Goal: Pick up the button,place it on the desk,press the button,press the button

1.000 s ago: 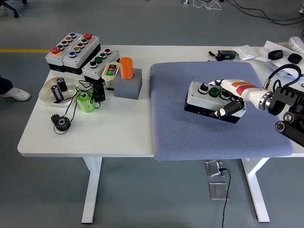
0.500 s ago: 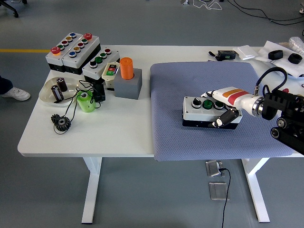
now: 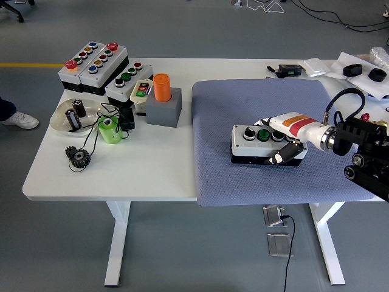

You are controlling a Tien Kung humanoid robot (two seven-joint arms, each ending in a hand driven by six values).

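Note:
A white and black button box (image 3: 255,143) with a black knob, a green button and another button on top lies on the blue-grey mat (image 3: 243,97). My right hand (image 3: 284,141) comes in from the right and is shut on the box's right end, thumb on its near side, fingers over its top. The box rests flat on the mat. The left arm is out of view.
At the back left stand several button boxes (image 3: 94,62), an orange cylinder on a grey block (image 3: 163,100), a white bowl (image 3: 73,115), a green cup (image 3: 109,129) and black gears (image 3: 78,157). Cables and small items lie at the back right (image 3: 340,66).
My right hand has carried the button box left and down toward the near edge, and the box has gone from tilted to level on the mat.

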